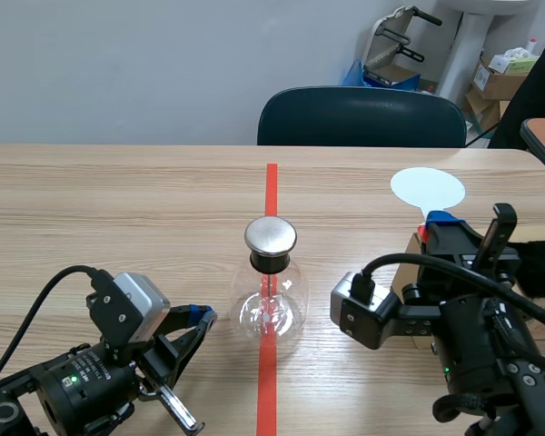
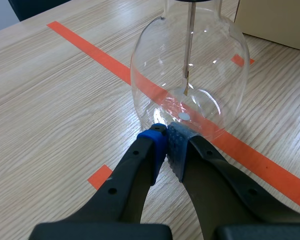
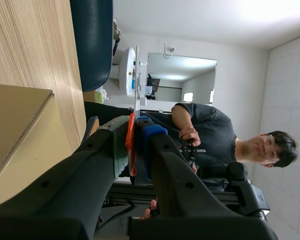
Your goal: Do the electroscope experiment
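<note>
**Glass flask at mid-table, disc held off to its right**

The flask (image 1: 271,309) stands upright on the red tape line (image 1: 271,186) at the middle of the table (image 1: 118,209). It has a metal cap (image 1: 271,236) on top and a thin rod (image 2: 188,50) hanging straight down inside.

The right claw (image 1: 433,222) is pinching the orange handle (image 3: 131,145) of a pale disc (image 1: 427,188), near the table's right edge, over a cardboard box (image 1: 407,259). The disc stands out ahead of its fingers. From the disc, the cap lies to the left, toward the table's centre, and well apart.

The left claw (image 2: 166,142) is nearer, its pads pressed together on nothing, right at the flask's base. It does not touch the glass.

As I see it, the right arm must carry the disc sideways to the cap.
</note>
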